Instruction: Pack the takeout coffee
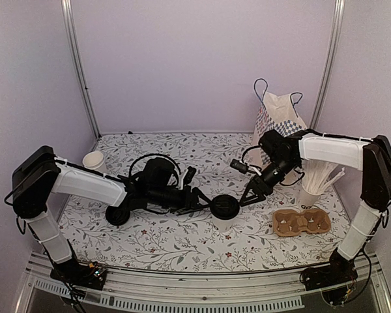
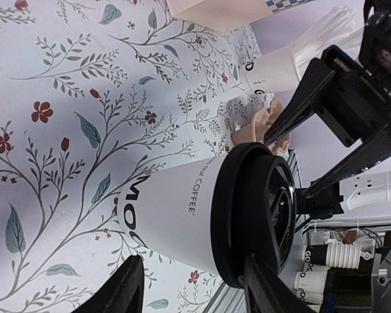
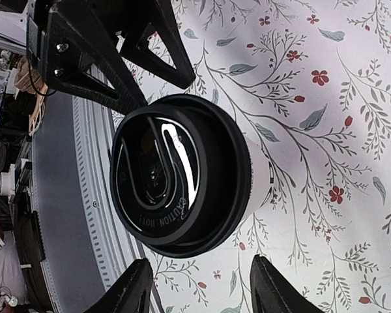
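- the takeout coffee (image 1: 225, 207) is seen standing upright on the flowered table (image 1: 182, 241), lid on, a little to the left of the brown cup carrier (image 1: 302, 222)
- the left gripper (image 1: 207, 199) is found on the cup's side facing away from the carrier, jaws half spread, tips by the lid rim; contact can't be told
- the right gripper (image 1: 242, 199) is held between cup and carrier, jaws spread, nothing clamped

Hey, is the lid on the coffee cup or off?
On. The black lid caps the rim of the takeout coffee in both wrist views.
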Robot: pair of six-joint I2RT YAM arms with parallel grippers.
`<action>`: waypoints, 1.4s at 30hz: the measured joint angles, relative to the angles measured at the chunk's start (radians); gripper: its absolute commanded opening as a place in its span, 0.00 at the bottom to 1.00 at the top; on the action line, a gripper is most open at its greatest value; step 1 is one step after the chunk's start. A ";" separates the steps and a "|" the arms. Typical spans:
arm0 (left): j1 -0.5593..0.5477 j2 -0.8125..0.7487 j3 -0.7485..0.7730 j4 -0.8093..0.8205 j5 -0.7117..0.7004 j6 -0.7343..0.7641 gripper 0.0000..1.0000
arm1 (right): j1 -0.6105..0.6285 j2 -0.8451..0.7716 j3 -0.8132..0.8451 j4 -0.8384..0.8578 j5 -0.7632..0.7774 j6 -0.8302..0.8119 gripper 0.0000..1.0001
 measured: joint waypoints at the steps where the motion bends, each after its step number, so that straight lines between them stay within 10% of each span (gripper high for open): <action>1: 0.000 0.000 0.000 0.000 0.001 0.000 0.54 | 0.000 0.011 0.009 -0.001 -0.002 0.003 0.53; 42: 0.041 0.150 0.059 0.124 0.018 0.027 0.28 | -0.033 0.185 0.042 -0.031 -0.231 0.131 0.34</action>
